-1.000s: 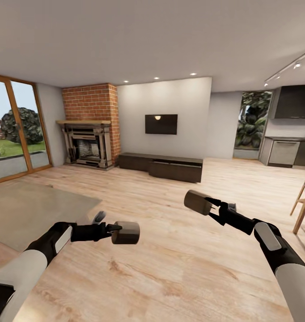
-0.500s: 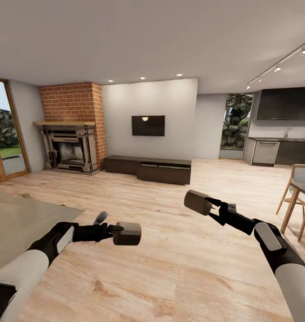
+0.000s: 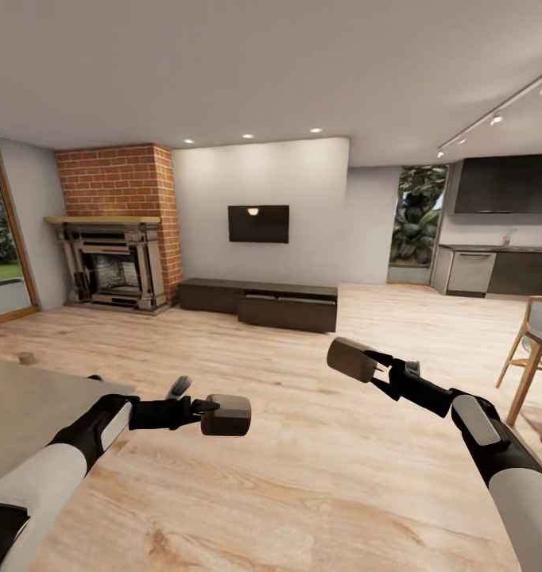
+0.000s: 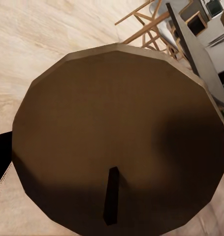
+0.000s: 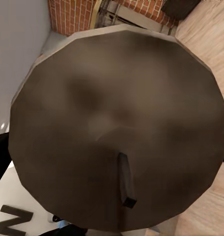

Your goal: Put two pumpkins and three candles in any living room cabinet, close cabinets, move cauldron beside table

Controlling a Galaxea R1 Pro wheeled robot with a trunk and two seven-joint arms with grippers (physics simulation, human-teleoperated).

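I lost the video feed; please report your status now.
Left gripper and right gripper each hold a candle. Cabinet far ahead, one drawer out. Third candle on floor behind table. Floor between bare.

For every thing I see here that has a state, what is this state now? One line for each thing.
Left gripper: shut on a candle, held above the floor.
Right gripper: shut on a second candle, held above the floor.
Third candle: standing upright on the floor behind the table.
Cabinet: one drawer front stands out ahead of the rest, seemingly open.
Fireplace: unlit.
Ceiling spotlights: on.
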